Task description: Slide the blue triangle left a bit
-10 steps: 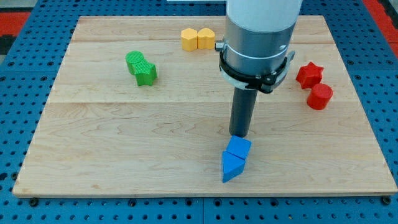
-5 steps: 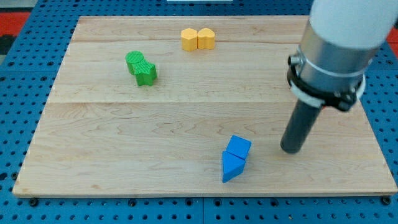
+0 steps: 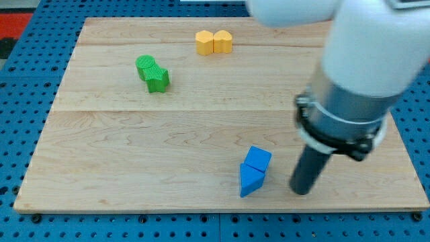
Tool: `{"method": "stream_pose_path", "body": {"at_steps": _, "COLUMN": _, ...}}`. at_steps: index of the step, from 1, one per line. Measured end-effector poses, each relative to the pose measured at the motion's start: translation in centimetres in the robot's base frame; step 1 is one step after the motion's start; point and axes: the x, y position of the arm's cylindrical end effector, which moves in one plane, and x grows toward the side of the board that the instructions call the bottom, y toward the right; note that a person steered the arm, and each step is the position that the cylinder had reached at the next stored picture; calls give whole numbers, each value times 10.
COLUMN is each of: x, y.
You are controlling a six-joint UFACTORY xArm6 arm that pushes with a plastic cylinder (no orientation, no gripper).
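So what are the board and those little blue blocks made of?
The board looks like pale unpainted wood: grain lines and plank seams show, with a matte finish. The blue triangle and blue cube look like painted wood or plastic, solid in colour; which one, I cannot tell.

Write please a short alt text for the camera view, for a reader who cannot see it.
My tip rests on a wooden board, apart from the blue triangle on that block's right in view, beside a blue cube. Green blocks and yellow blocks lie farther up.
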Motion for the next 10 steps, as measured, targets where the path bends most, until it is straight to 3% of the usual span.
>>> {"method": "stream_pose_path", "body": {"at_steps": 10, "x": 2, "y": -58}}
